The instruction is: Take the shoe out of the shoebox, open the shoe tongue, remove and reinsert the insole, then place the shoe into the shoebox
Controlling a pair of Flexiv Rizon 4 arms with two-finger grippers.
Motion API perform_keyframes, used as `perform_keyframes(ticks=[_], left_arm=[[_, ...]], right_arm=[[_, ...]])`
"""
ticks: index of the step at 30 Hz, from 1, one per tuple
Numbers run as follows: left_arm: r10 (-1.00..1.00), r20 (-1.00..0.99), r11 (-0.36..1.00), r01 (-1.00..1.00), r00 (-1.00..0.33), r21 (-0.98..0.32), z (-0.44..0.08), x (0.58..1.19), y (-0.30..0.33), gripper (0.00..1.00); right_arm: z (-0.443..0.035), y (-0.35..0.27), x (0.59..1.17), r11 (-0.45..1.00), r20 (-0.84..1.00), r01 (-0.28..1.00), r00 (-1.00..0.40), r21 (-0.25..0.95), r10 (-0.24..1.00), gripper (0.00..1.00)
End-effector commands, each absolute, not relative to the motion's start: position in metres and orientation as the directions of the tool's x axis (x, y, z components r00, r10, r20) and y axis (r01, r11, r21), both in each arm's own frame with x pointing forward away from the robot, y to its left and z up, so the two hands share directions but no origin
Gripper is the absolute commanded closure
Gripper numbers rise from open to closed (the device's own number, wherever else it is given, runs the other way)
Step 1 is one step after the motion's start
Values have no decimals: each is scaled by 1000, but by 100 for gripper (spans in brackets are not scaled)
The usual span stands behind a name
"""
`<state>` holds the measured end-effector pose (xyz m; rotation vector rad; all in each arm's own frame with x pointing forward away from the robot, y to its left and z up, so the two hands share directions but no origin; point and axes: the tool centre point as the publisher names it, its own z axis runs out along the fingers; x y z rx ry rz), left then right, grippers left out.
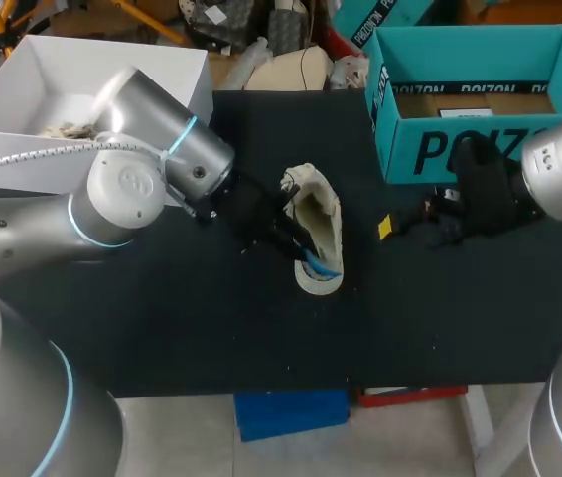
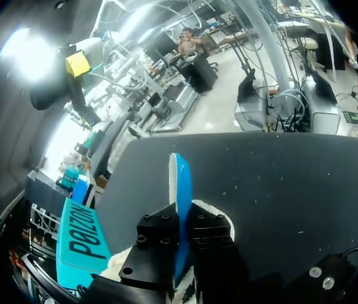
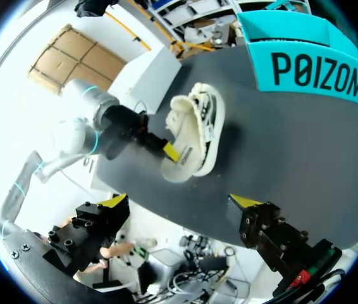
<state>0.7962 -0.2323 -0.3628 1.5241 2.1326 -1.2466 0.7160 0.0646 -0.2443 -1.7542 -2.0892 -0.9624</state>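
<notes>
Shoe (image 1: 317, 227) on table (image 1: 162, 328) | left hand (image 1: 297, 245) clamped on insole (image 2: 180, 190) | right hand (image 3: 179, 202) apart by shoebox (image 1: 480, 52) | white box (image 1: 162, 70) far-left

The table (image 1: 192, 318) looks matt, the shoe (image 1: 319, 214) cloth, the shoebox (image 1: 480, 40) smooth cardboard, the left arm (image 1: 132, 179) satin metal.
</notes>
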Motion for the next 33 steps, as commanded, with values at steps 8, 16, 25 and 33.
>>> perform_keyframes(ticks=[8,16,25,33], left_arm=[[660,-603,142,863,-448,-486,-378,825,-236,100],[685,-591,181,886,-425,-427,-383,844,-234,100],[773,-540,151,923,-334,-355,-383,846,-234,100],[830,-473,142,931,-297,-337,-394,842,-226,100]], right_arm=[[-244,65,716,58,573,945,-244,323,782,0],[-244,65,716,58,573,945,-244,323,782,0],[-244,65,716,58,573,945,-244,323,782,0],[-244,65,716,58,573,945,-244,323,782,0]])
